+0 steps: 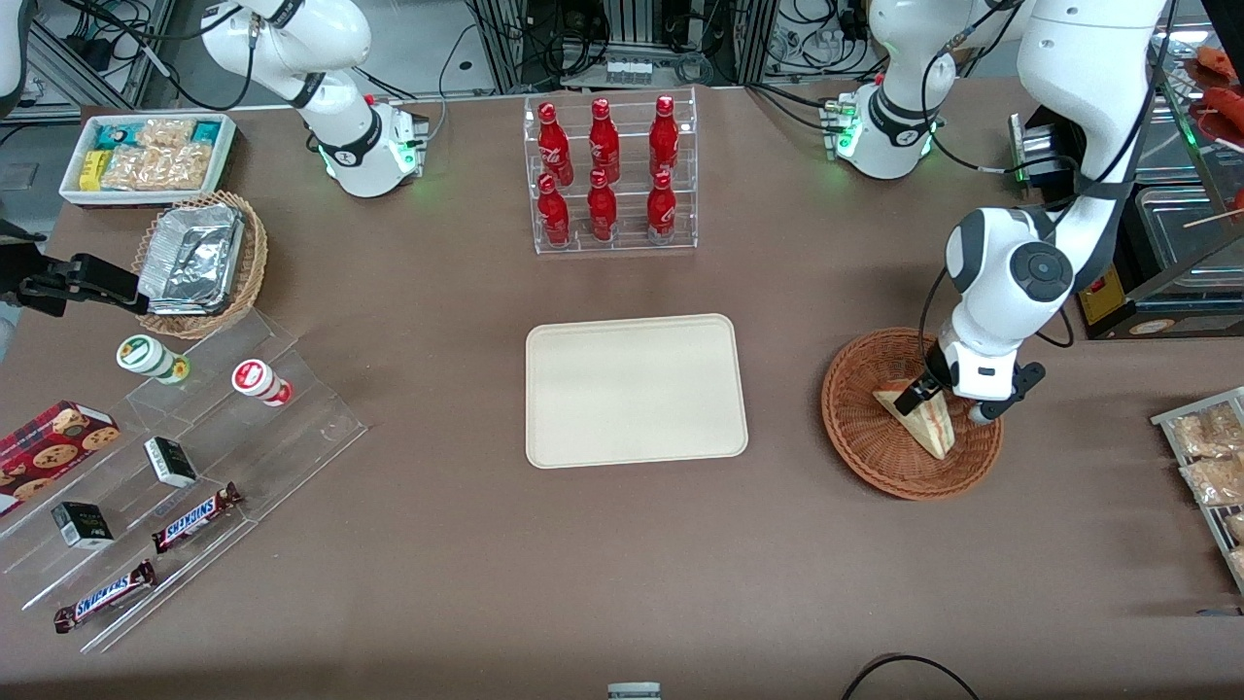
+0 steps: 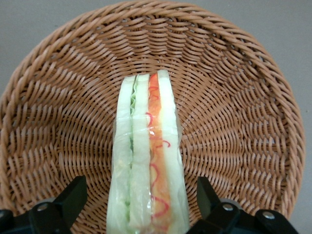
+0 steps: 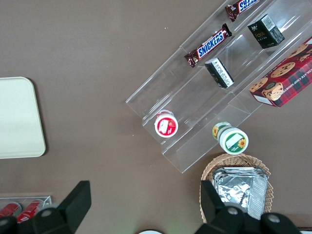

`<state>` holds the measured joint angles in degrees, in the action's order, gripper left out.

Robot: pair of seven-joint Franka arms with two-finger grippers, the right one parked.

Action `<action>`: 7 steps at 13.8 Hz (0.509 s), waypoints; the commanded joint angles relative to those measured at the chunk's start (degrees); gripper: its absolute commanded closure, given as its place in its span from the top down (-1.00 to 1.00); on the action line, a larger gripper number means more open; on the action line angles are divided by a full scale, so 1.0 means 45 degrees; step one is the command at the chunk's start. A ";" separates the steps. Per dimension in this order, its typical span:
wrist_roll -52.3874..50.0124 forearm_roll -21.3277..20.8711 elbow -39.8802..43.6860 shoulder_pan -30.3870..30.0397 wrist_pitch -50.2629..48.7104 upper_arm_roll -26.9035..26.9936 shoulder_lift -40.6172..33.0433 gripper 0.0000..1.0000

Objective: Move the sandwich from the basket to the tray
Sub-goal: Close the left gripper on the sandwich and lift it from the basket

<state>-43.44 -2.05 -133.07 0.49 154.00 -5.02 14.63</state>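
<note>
The sandwich [image 1: 921,420] [image 2: 146,156] lies in the reddish-brown wicker basket [image 1: 860,413] [image 2: 234,97], a clear-wrapped wedge with red and green filling showing along its edge. My left gripper [image 1: 948,408] [image 2: 141,197] is above the basket and stands open. Its black fingers [image 2: 73,195] hang above the wide end of the sandwich, with a gap of wicker showing on each side. The cream tray [image 1: 637,389] [image 3: 17,117] lies flat at the table's middle, beside the basket toward the parked arm's end, with nothing on it.
A clear rack of red bottles [image 1: 607,175] stands farther from the front camera than the tray. A stepped acrylic shelf with snacks [image 1: 194,457], a tan basket of foil containers [image 1: 199,262] and a white bin [image 1: 146,156] sit toward the parked arm's end. Snack packets [image 1: 1210,457] lie at the working arm's end.
</note>
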 commanded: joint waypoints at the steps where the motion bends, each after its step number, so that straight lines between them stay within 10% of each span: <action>1: -0.0210 -0.0052 0.0021 0.0028 0.0251 0.0003 0.0031 0.30; 3: -0.0055 -0.0071 0.0177 0.0028 0.0153 0.0003 -0.0047 -0.93; 7: 0.0938 -0.0286 0.2277 0.0027 -0.4302 -0.0017 -0.0769 -1.00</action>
<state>-41.66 -2.37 -128.82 0.51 145.80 -5.07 13.73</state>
